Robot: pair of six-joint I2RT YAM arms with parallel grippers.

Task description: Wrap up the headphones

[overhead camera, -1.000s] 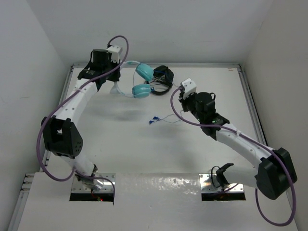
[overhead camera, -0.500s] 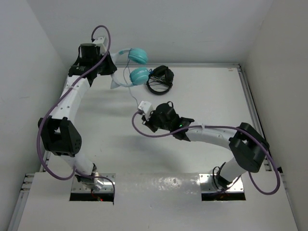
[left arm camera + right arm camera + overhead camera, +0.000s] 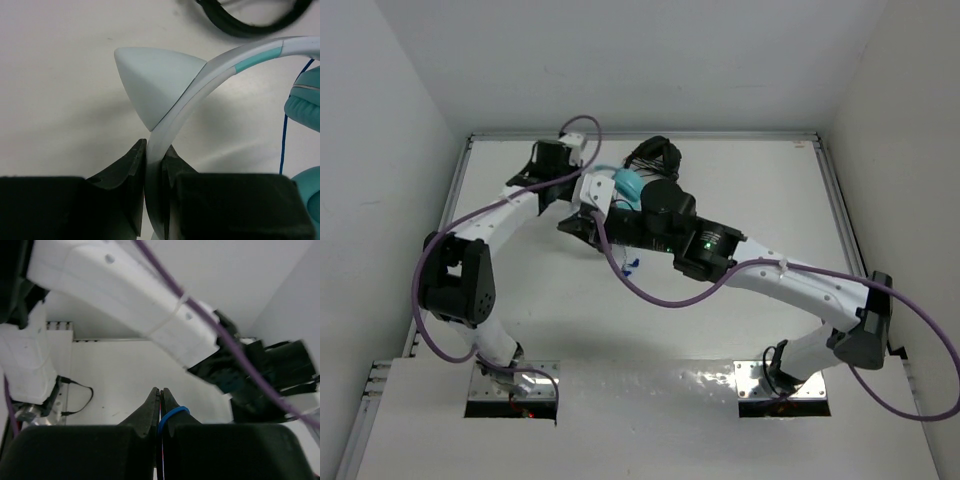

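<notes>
The turquoise headphones (image 3: 628,185) are at the back middle of the table, mostly hidden by both wrists. My left gripper (image 3: 563,183) is shut on the pale headband (image 3: 210,75), just below its cone-shaped ear (image 3: 150,75). The teal cups (image 3: 306,102) and the thin blue cable (image 3: 284,135) show at the right of the left wrist view. My right gripper (image 3: 575,225) is shut on the blue cable (image 3: 175,413), which loops over one finger. The cable's end (image 3: 632,264) hangs under the right arm.
Black headphones (image 3: 655,157) with a coiled black cable lie just behind the turquoise ones, also at the top of the left wrist view (image 3: 250,22). The two arms cross closely at the back left. White walls enclose the table (image 3: 760,190).
My left arm has brought the headphones down and to the right from their raised spot at the back left. My right arm has swung left and back, carrying the cable up over the headphones.
</notes>
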